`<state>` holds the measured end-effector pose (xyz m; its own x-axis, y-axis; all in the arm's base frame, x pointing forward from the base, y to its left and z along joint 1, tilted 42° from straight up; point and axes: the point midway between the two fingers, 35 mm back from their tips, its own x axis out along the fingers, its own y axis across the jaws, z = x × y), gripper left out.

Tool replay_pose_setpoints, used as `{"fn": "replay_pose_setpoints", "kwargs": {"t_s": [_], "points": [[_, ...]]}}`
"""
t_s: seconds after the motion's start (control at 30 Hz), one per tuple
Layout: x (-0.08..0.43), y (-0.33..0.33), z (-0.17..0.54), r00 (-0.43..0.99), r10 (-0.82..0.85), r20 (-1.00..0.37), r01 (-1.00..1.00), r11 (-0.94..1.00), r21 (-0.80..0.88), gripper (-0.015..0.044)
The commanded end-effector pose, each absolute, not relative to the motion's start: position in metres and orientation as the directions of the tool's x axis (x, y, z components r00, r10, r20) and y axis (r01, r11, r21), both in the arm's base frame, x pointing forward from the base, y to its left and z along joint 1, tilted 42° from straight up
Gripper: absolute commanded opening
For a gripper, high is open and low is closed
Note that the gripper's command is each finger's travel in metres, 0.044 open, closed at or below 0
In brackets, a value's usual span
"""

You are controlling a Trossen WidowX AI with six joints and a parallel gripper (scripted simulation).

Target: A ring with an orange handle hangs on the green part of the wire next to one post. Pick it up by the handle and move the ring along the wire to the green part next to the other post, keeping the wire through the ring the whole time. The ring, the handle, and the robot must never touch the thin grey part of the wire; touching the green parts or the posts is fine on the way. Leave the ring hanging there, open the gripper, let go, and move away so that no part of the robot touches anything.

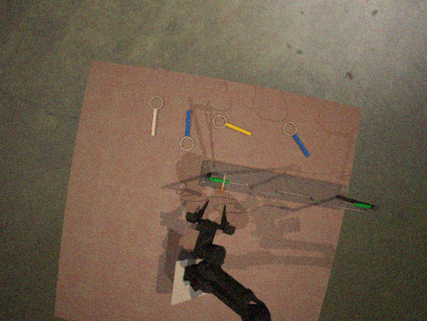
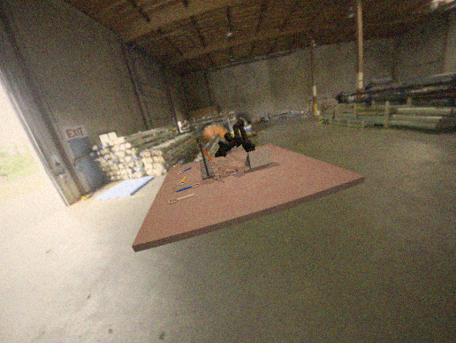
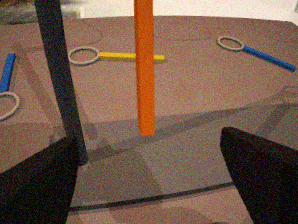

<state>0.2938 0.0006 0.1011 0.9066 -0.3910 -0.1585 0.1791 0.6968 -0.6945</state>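
The orange handle (image 1: 221, 191) (image 2: 207, 155) (image 3: 145, 65) points from its pale ring (image 1: 224, 179) toward my gripper. The ring is around the left green part (image 1: 213, 179), beside the dark left post (image 2: 204, 163) (image 3: 60, 80). The thin grey wire (image 1: 238, 184) runs right toward the other green part (image 1: 362, 205). My gripper (image 1: 216, 203) (image 3: 150, 141) is open and empty, short of the handle. In the wrist view the handle's lower end appears between the spread fingertips, beyond them. The ring is out of the wrist view.
A grey base plate (image 1: 331, 188) lies under the wire. Loose rings with handles lie behind it: one pink (image 1: 154, 122), one yellow (image 1: 238, 129) (image 3: 117, 56), and two blue (image 1: 188, 124) (image 1: 300, 146). The other post (image 2: 247, 162) stands at the far end.
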Motion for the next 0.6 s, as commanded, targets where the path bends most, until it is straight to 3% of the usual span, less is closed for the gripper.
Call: {"fn": "replay_pose_setpoints", "kwargs": {"t_s": [0.0, 0.57], "points": [[0.2827, 0.0009, 0.0988, 0.903, -0.398, -0.164, 0.179, 0.694, -0.697, 0.0423], [0.2827, 0.0009, 0.0988, 0.903, -0.398, -0.164, 0.179, 0.694, -0.697, 0.044]]}}
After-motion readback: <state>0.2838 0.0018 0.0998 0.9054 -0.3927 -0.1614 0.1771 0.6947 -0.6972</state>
